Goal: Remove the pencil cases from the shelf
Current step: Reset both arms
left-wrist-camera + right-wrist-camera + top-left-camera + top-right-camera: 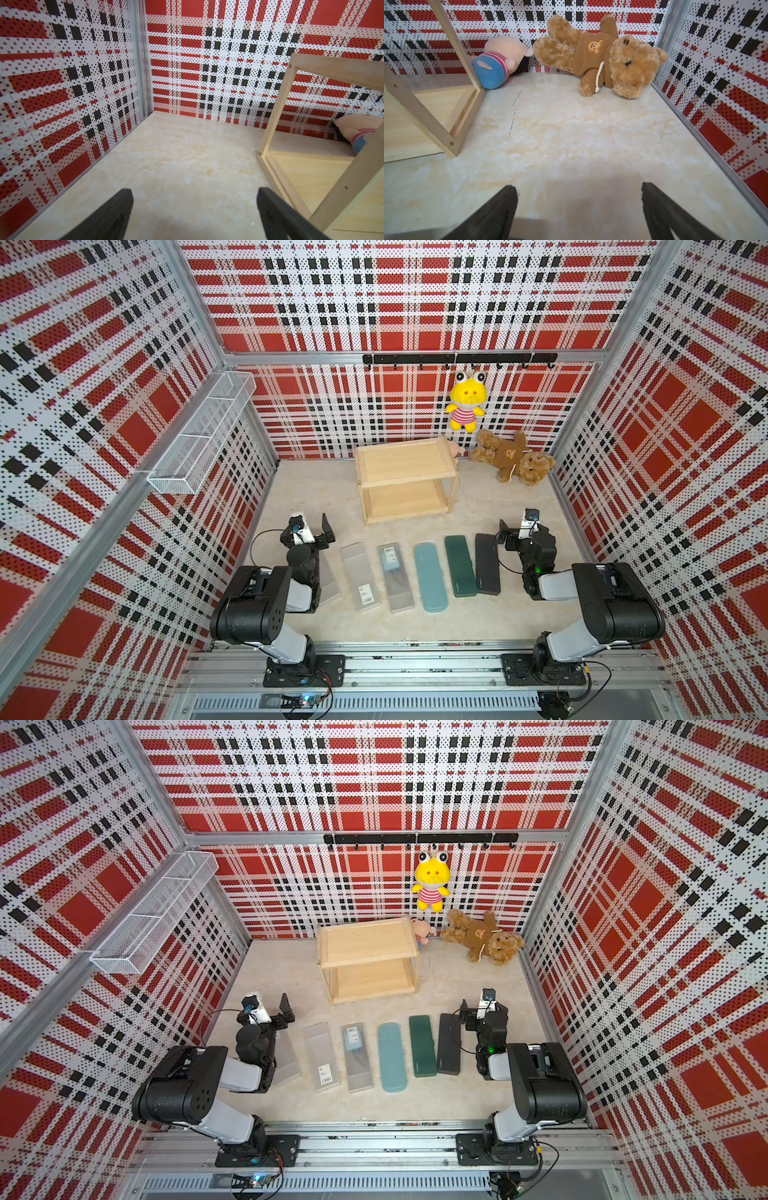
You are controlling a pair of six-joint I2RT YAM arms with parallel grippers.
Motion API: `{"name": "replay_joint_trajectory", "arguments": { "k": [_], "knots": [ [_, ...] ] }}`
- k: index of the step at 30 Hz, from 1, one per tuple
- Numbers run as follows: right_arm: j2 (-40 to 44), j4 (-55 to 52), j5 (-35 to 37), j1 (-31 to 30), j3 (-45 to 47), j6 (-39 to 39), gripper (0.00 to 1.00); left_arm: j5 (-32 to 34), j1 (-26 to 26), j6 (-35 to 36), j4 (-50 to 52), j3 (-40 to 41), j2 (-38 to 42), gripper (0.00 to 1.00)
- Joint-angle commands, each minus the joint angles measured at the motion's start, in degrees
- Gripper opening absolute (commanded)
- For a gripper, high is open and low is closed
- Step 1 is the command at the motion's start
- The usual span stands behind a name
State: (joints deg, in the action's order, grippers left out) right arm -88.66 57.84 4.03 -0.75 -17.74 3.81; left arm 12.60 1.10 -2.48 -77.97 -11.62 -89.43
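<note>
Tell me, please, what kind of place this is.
Probably a robot test booth: plaid perforated wall panels in an aluminium frame enclose it, the left arm and right arm are bolted to a rail, and the shelf, pencil cases and teddy bear look like props.

Barcode label [366,596] on frosted pencil case [355,568], print illegible, no text readable
</note>
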Motion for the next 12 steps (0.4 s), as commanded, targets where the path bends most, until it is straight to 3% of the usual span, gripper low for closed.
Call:
{"name": "replay_joint_trajectory", "arguments": {
  "k": [1, 12],
  "knots": [
    [0.1, 2.7, -0.6, -0.3, -0.2, -0.6, 1.0, 0.8, 0.3, 0.7, -0.2, -0.9, -0.4, 0.99],
    [0.2, 2.6, -0.7, -0.3, -0.2, -0.6, 1.0, 0.8, 0.4, 0.7, 0.5, -1.0, -0.4, 0.99]
  ]
}}
